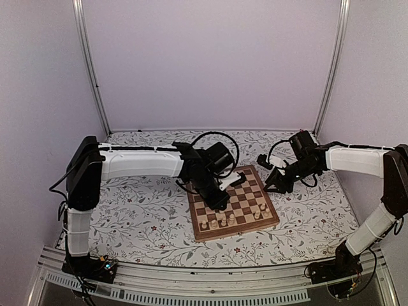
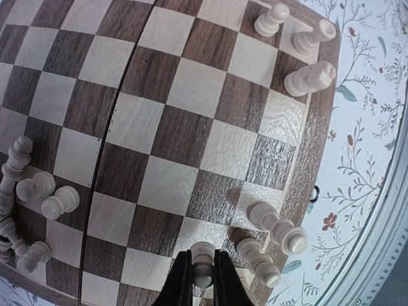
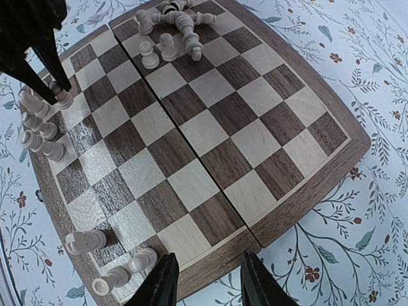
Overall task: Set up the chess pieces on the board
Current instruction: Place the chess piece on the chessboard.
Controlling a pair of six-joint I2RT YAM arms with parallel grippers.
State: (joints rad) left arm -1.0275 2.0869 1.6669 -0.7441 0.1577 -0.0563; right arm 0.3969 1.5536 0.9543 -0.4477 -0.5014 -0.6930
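Two grippers: left gripper clamped on one pawn at the board's near edge, beside four standing chess pieces. Right gripper has jaws apart, empty, just off the board's right edge. Loose heap lies by the board's left edge.

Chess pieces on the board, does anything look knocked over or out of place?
Yes. At one corner of the board, several chess pieces lie tumbled on their sides in a heap, crossing square lines, instead of standing one per square.
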